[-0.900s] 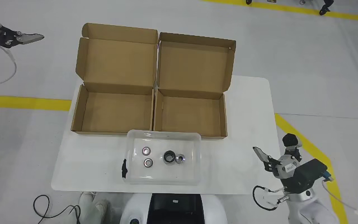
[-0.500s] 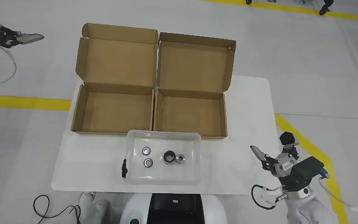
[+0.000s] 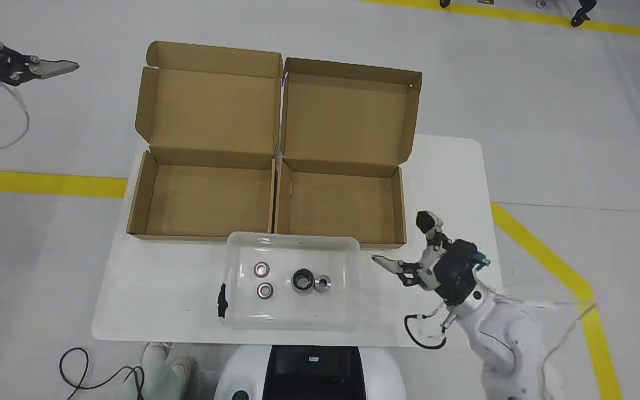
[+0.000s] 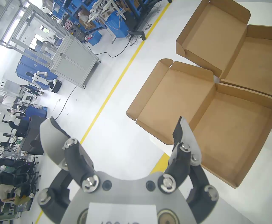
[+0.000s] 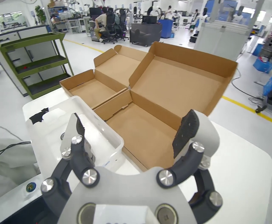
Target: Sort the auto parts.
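A white table point(image 3: 445, 190) with rounded corners is seen from above, set on a pale grey floor point(image 3: 560, 100). A yellow floor line point(image 3: 60, 183) is met at the table's left side, a second is run diagonally past its right side, and a third is laid across the far floor. In the right wrist view a green shelf cart point(image 5: 38, 65) is stood on the floor beyond the table, and black office chairs point(image 5: 110, 31) are grouped at desks farther back. In the left wrist view an aluminium-framed enclosure point(image 4: 72, 61) with grey panels is placed beyond a yellow line, with blue workbenches point(image 4: 119, 12) set behind it and a black cable point(image 4: 112, 56) trailed across the floor beside it.
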